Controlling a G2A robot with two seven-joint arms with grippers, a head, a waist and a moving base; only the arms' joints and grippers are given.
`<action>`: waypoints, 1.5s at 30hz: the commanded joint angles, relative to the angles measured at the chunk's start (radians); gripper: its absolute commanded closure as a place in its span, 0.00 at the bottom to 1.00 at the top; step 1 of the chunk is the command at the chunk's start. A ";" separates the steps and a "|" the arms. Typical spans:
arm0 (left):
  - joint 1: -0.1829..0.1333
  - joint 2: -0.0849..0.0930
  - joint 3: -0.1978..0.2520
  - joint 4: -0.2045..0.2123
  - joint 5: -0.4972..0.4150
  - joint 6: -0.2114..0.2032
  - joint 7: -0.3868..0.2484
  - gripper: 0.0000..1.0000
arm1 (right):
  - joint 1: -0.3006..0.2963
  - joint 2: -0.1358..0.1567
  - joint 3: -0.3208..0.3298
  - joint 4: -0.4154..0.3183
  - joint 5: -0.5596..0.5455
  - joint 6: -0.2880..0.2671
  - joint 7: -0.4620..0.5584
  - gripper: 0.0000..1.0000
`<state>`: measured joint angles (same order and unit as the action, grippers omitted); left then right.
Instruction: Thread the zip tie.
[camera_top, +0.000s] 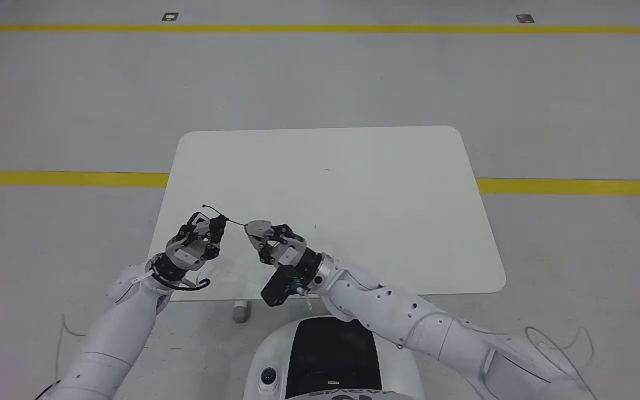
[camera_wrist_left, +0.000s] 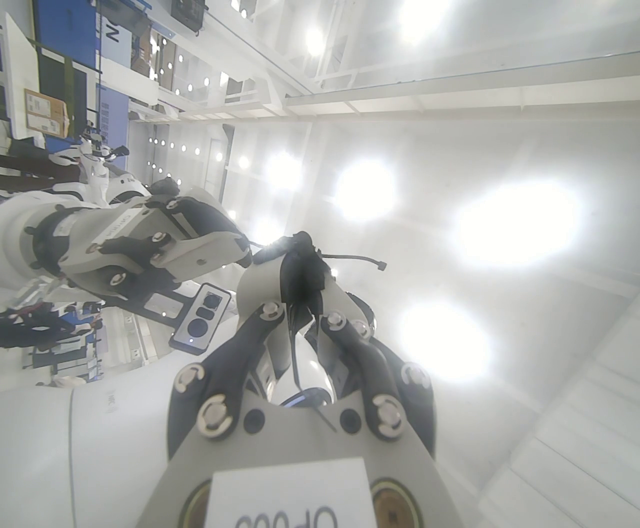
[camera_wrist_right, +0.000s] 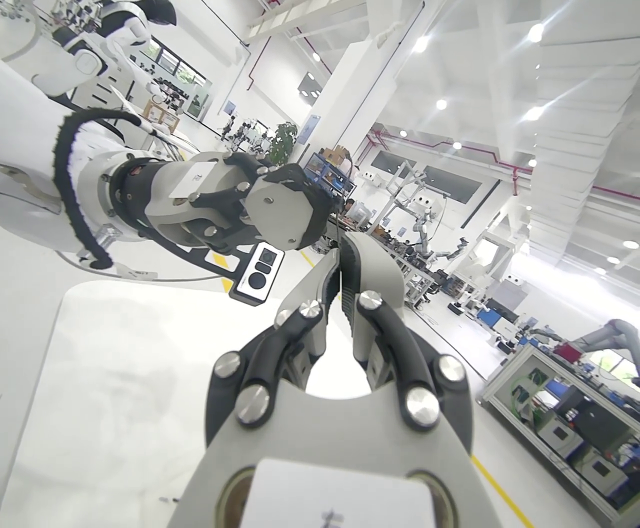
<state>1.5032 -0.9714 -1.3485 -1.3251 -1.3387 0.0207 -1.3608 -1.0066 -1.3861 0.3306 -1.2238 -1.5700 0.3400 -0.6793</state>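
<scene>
A thin black zip tie (camera_top: 225, 217) hangs in the air between my two grippers, above the front left part of the white table (camera_top: 400, 200). My left gripper (camera_top: 213, 228) is shut on the zip tie (camera_wrist_left: 350, 257), and the short end with the small head sticks out past its fingertips. My right gripper (camera_top: 250, 229) faces it from the right, a few centimetres away. In the right wrist view its fingers (camera_wrist_right: 360, 270) are pressed together on a thin strand of the tie (camera_wrist_right: 340, 232), with the left gripper (camera_wrist_right: 320, 220) just beyond. In the left wrist view, the left gripper (camera_wrist_left: 300, 260) nearly touches the right gripper (camera_wrist_left: 247, 255).
The bare tabletop (camera_wrist_right: 125, 375) stretches to the right and far side of both grippers. The table's left edge (camera_top: 170, 215) lies close under the left arm. Yellow floor lines (camera_top: 80, 179) run past the table.
</scene>
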 joint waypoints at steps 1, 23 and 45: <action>0.000 0.000 0.000 0.000 0.000 0.000 0.000 1.00 | -0.002 0.003 0.002 -0.002 0.000 0.000 0.000 1.00; 0.000 0.000 0.000 0.000 0.000 0.000 0.000 1.00 | -0.036 0.038 0.038 -0.030 0.000 0.000 -0.004 1.00; 0.000 0.000 0.000 0.000 0.000 0.000 0.000 1.00 | -0.063 0.057 0.061 -0.043 0.000 0.000 -0.014 1.00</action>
<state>1.5032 -0.9714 -1.3485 -1.3251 -1.3387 0.0207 -1.3608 -1.0684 -1.3292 0.3907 -1.2670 -1.5700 0.3400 -0.6928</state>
